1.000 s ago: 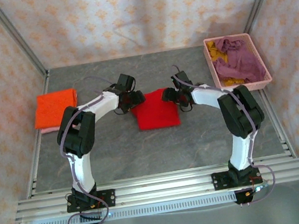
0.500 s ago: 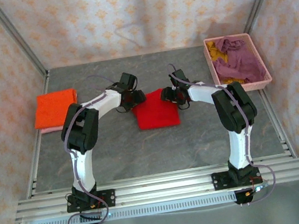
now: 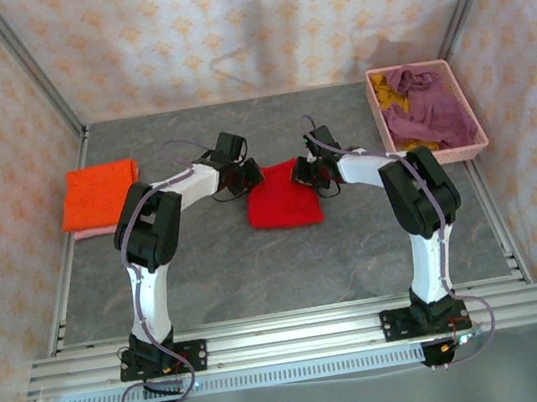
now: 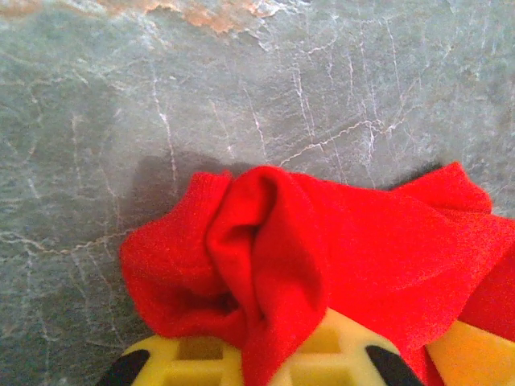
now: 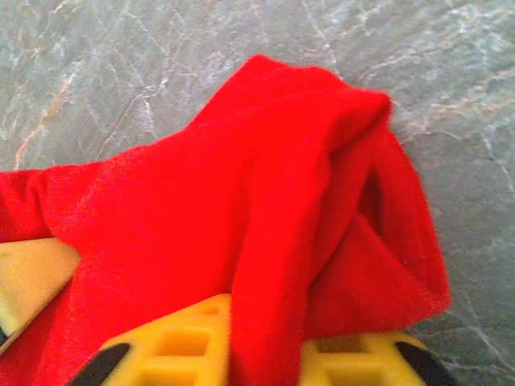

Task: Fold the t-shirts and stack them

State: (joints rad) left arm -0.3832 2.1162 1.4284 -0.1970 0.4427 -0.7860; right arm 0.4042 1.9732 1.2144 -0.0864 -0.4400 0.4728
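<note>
At mid-bench (image 3: pixel 259 273), between the two arms: red t-shirt (image 3: pixel 284 204), folded to a soft rectangle, its far corners bunched and clamped, one in the left jaws, one in the right jaws. Risks, as judged: limp knit slipping from either pinch on lifting; only the top layer caught, undoing the fold; uneven pull skewing it. Cloth matte, rolled at the hems; bench hard, veined grey. Further out: orange t-shirt (image 3: pixel 99 193), folded flat, at left; pink basket (image 3: pixel 441 156) with crumpled purple t-shirt (image 3: pixel 426 107) at right.

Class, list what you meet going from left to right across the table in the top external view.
orange t-shirt → left gripper → red t-shirt → right gripper → pink basket
</note>
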